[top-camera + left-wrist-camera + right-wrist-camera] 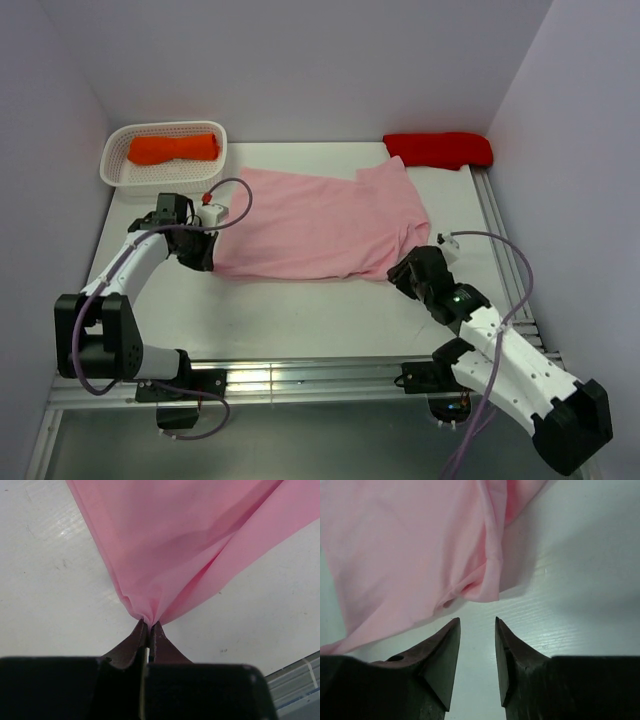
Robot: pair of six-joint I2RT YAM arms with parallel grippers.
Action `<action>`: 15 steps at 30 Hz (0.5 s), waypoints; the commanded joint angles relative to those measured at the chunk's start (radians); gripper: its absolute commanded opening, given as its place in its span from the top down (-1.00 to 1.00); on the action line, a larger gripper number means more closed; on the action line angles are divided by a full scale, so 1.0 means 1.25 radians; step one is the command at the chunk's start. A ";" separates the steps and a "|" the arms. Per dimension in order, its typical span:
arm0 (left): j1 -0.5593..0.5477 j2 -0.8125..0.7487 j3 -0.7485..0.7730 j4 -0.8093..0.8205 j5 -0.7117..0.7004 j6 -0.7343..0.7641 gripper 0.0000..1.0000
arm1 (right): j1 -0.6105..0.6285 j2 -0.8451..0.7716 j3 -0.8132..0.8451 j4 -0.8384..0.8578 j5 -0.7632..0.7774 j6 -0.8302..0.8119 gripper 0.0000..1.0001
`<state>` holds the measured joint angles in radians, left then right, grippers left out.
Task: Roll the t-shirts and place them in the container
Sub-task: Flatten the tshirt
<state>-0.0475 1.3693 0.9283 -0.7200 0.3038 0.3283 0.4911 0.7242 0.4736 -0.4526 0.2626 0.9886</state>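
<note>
A light pink t-shirt [320, 222] lies spread across the middle of the white table. My left gripper [207, 262] is shut on its near left corner; in the left wrist view the gripper [149, 623] pinches a bunched tip of the pink cloth [185, 545]. My right gripper [397, 273] is open at the shirt's near right corner. In the right wrist view the gripper [477, 621] sits just short of a folded pink corner [475, 587], not touching it. An orange t-shirt [173, 149] lies rolled in a basket. A bright red t-shirt [440, 148] lies at the far right.
A white mesh basket [118, 170] stands at the far left corner. Walls close in the table on the left, back and right. A metal rail [300, 375] runs along the near edge, and another rail [505, 245] runs along the right side.
</note>
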 commanded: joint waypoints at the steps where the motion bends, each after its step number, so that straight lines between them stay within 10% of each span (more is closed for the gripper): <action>1: -0.004 0.014 0.008 0.000 0.001 0.016 0.99 | 0.006 0.084 -0.025 0.042 -0.010 0.002 0.13; 15: -0.007 0.068 0.048 0.012 0.001 0.005 0.99 | 0.003 0.324 -0.005 0.228 0.005 0.003 0.04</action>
<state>-0.0505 1.4540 0.9535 -0.7158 0.2981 0.3275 0.4915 1.1179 0.4423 -0.2401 0.2455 0.9874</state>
